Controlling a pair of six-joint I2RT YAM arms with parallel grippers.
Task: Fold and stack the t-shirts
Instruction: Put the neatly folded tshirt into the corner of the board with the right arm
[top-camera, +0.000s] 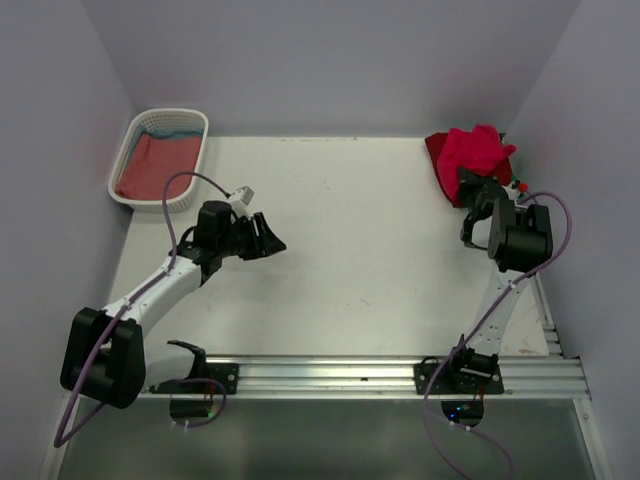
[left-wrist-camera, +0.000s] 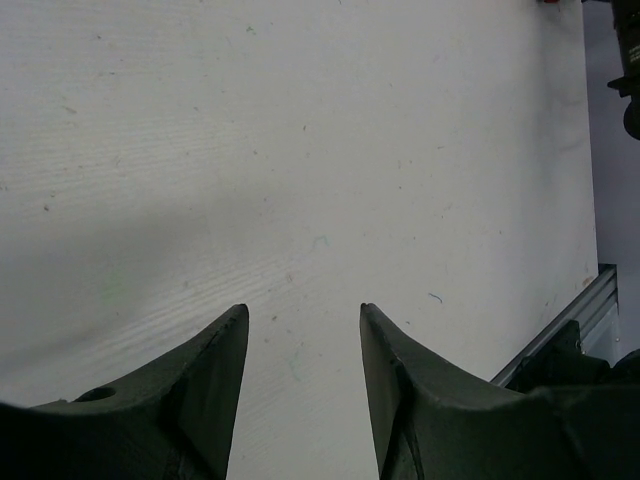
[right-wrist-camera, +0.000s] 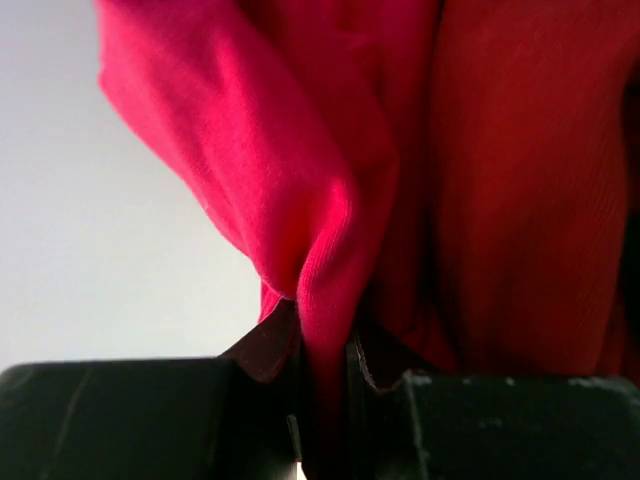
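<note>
- Seen from overhead, a white table (top-camera: 360, 230) filled the middle of the frame, with two robot arms reaching in from the bottom edge.
- The right gripper (top-camera: 478, 192) sat in the upper right of the frame, at the near edge of a heap of red cloth.
- The top of that heap was a bright crimson t-shirt (top-camera: 476, 148), bunched and rumpled at the table's upper right corner.
- A darker red t-shirt (top-camera: 440, 160) lay under it, showing mostly on the heap's left side.
- In the right wrist view, the right gripper's fingers (right-wrist-camera: 260, 350) were pinched tight on a fold of the crimson t-shirt, which rose from between them and filled most of the frame.
- The left gripper (top-camera: 272, 240) hung over bare table, left of centre in the overhead frame, well apart from the red heap.
- In the left wrist view, its two dark fingers (left-wrist-camera: 210, 380) stood apart with only white tabletop visible in the gap; they held nothing.
- A white slatted basket (top-camera: 160, 204) stood in the upper left of the overhead frame, at the table's corner.
- Inside it lay a dusty-red t-shirt (top-camera: 155, 165), with a strip of blue t-shirt (top-camera: 175, 132) showing at the basket's upper end.
</note>
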